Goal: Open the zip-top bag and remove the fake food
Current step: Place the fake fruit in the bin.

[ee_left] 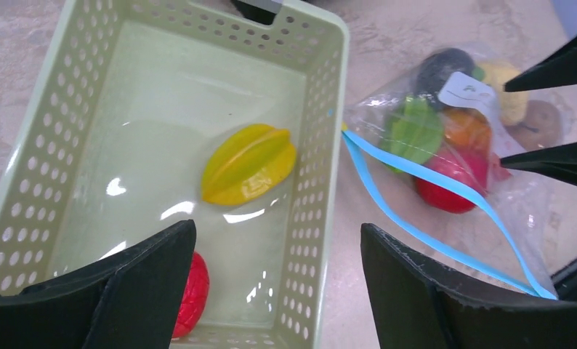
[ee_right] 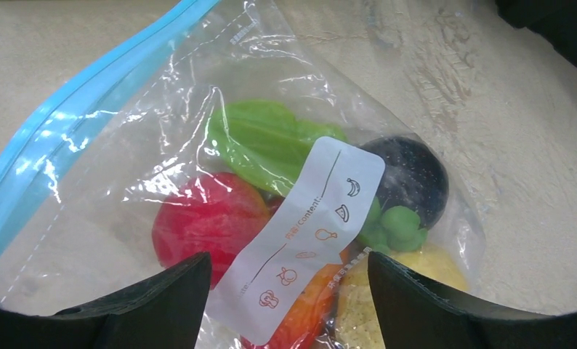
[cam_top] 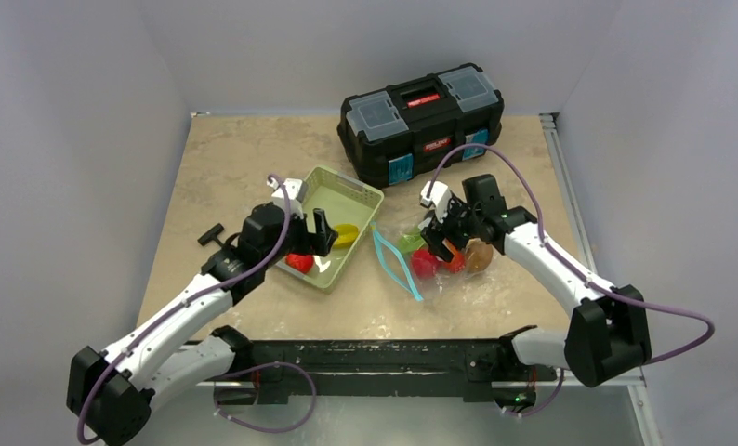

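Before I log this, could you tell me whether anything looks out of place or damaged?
Nothing looks spilled or damaged. The pale green lattice basket sits askew on the table, holding a yellow ridged toy fruit and a red one. Beside it the clear crinkly zip-top bag lies with its blue strip gaping open.

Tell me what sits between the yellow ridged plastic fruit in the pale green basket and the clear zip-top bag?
Only the perforated wall of the basket; the zip-top bag starts just outside it. The left wrist view shows this.
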